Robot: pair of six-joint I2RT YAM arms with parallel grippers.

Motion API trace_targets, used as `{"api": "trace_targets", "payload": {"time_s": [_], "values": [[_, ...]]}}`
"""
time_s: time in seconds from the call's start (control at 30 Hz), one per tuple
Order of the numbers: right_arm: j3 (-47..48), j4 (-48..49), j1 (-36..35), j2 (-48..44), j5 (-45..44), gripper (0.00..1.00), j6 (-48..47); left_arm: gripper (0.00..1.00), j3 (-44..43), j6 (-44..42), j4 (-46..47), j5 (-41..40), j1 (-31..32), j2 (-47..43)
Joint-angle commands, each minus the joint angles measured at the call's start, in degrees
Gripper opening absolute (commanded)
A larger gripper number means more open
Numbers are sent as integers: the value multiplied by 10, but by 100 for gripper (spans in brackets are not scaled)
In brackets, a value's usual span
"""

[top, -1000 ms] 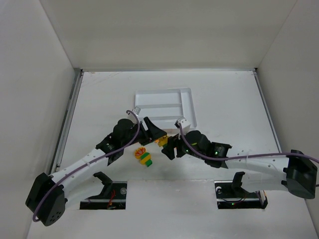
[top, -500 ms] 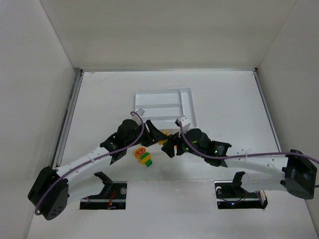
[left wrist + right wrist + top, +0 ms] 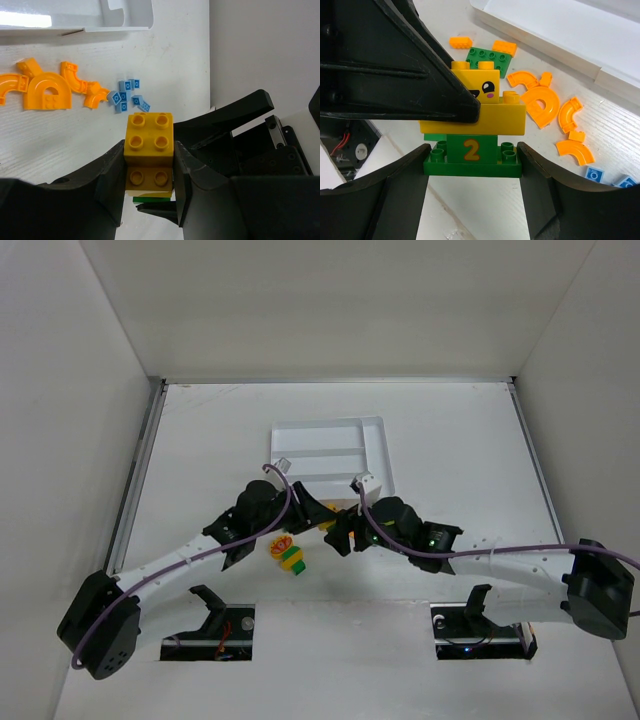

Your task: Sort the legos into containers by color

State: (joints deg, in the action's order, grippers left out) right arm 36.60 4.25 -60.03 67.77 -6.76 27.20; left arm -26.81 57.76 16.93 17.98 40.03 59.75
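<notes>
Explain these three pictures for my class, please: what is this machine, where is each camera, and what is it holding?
This is a robot with two arms bolted to a white table. The overhead picture looks down from behind them. The other two come from a camera on each wrist, so the black shapes there are gripper fingers. Both arms meet on one small stack of toy bricks: the left gripper clamps the yellow brick on top, and the right gripper clamps the green brick at the bottom. Loose on the table lie orange curved pieces, tiny pale blue bits and a flat green plate. Beyond them sits a white tray with compartments.
</notes>
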Motion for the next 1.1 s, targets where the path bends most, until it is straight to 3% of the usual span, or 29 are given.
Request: {"api": "trace_targets", "payload": {"time_s": [0.0,0.73,1.07], "values": [[12,37,5,-6,-2,60,-1,14,5,-3,16,4,-2,-16],[-48,34,-2,-40,3,58,33,10,18,-23,-3,15,-111,-56],[-47,44,-2,-43,4,58,27,10,23,-27,-4,20,-118,-60]]}}
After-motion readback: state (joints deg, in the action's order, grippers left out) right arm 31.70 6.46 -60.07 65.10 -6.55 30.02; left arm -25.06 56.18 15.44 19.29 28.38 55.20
